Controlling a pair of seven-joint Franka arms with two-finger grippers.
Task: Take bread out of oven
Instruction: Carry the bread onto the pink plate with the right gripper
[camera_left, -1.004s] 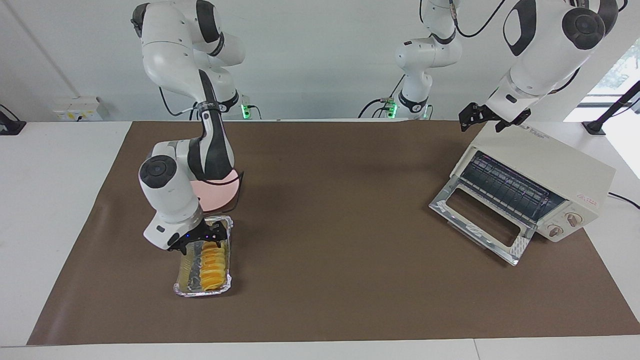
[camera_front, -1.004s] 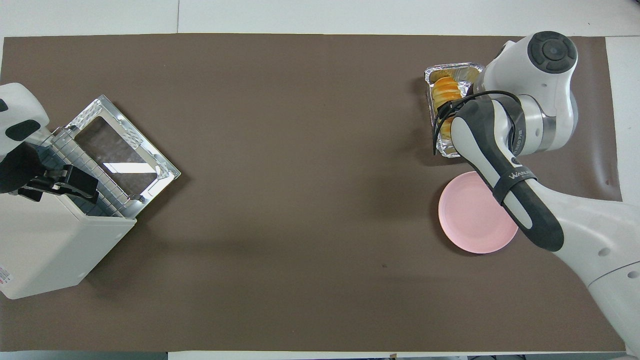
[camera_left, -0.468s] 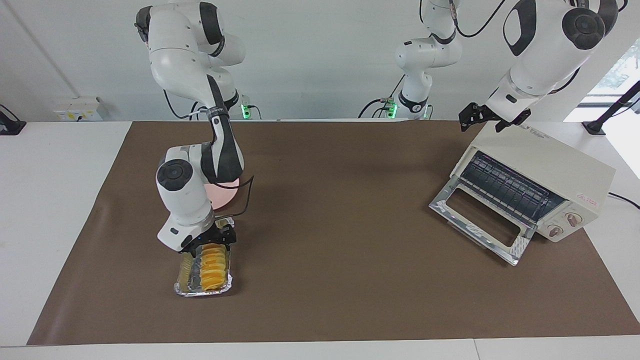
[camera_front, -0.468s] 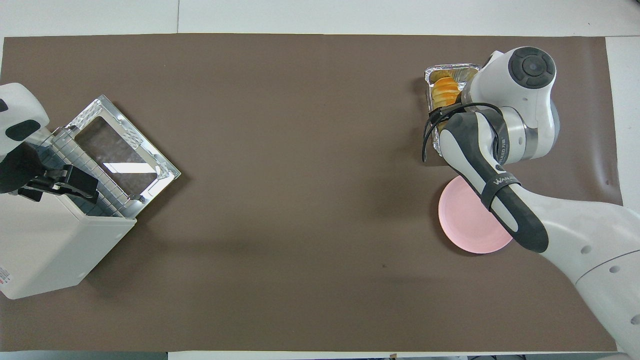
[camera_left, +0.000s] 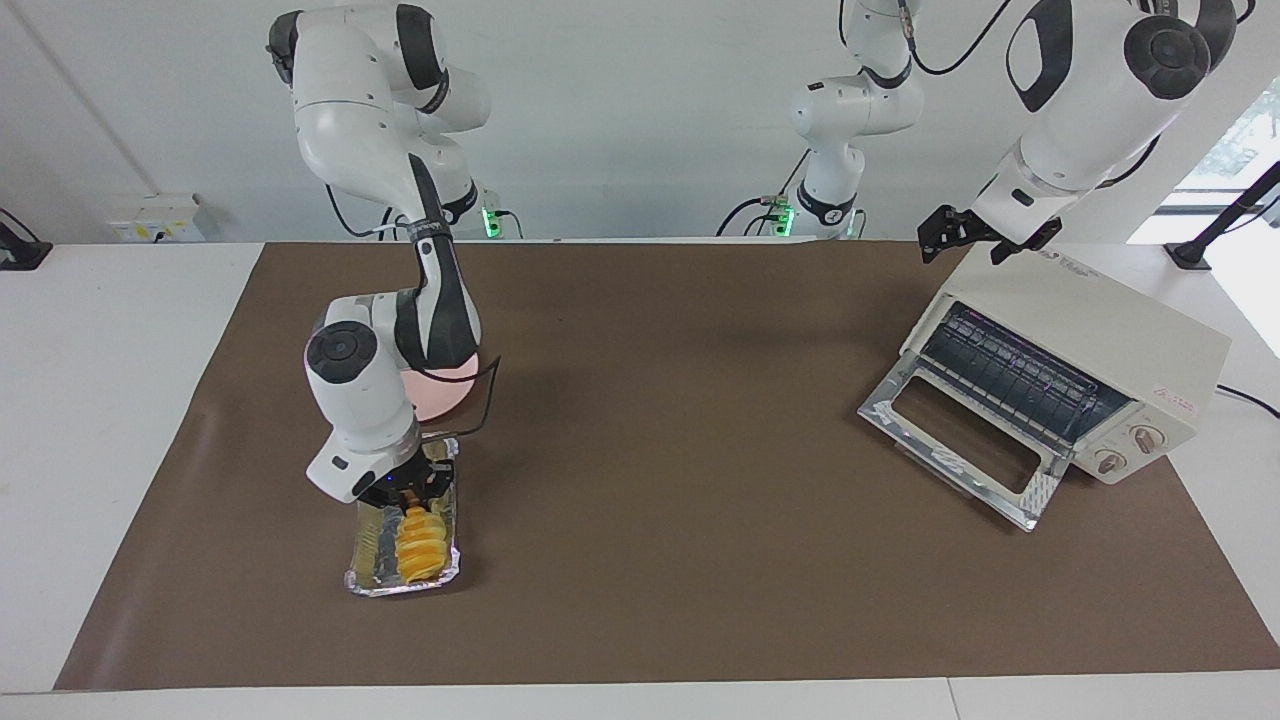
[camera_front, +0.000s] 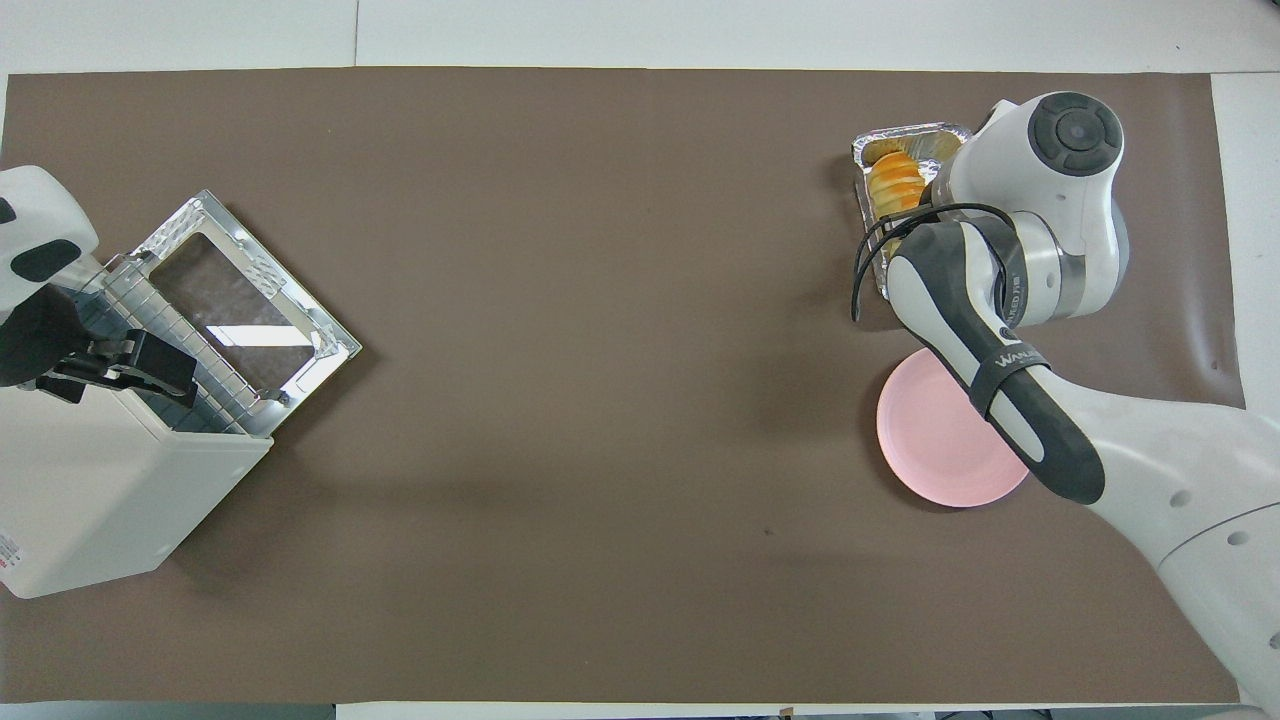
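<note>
The bread (camera_left: 421, 545) lies in a crinkled silver foil tray (camera_left: 368, 560) on the brown mat at the right arm's end of the table. It also shows in the overhead view (camera_front: 893, 178). My right gripper (camera_left: 412, 497) is down in the tray, at the end of the bread nearer to the robots. My right arm hides that gripper in the overhead view. The cream-white oven (camera_left: 1100, 320) stands at the left arm's end with its glass door (camera_left: 950, 440) dropped open and its wire rack (camera_left: 1010, 375) bare. My left gripper (camera_left: 985, 240) waits above the oven's top (camera_front: 130, 365).
A round pink plate (camera_front: 940, 450) lies beside the foil tray, nearer to the robots, partly under my right arm. My left arm's base stands at the back of the table. The brown mat (camera_left: 660, 420) covers the table between tray and oven.
My right gripper has come down lower over the bread in the tray. The tray has shifted slightly. The left arm has not moved.
</note>
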